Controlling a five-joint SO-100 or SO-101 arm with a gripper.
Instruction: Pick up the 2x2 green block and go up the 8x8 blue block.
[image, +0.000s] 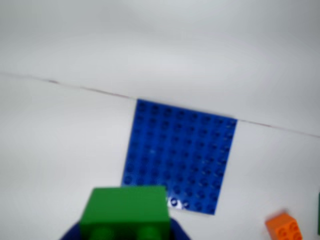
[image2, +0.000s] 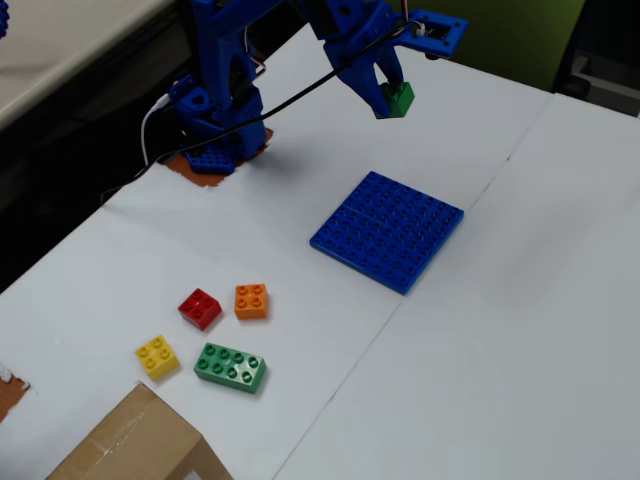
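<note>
My gripper (image2: 392, 98) is shut on the 2x2 green block (image2: 398, 99), held in the air above the table, behind the far edge of the 8x8 blue block (image2: 388, 229). In the wrist view the green block (image: 125, 211) fills the bottom centre, blurred, with the blue gripper fingers (image: 176, 231) either side of it. The blue baseplate (image: 180, 155) lies flat on the white table beyond it, with no brick on it.
An orange brick (image2: 251, 300), a red brick (image2: 200, 308), a yellow brick (image2: 158, 356) and a longer green brick (image2: 231, 366) lie at the front left. A cardboard box (image2: 135, 445) sits at the bottom edge. The orange brick (image: 284, 226) shows at the wrist view's lower right.
</note>
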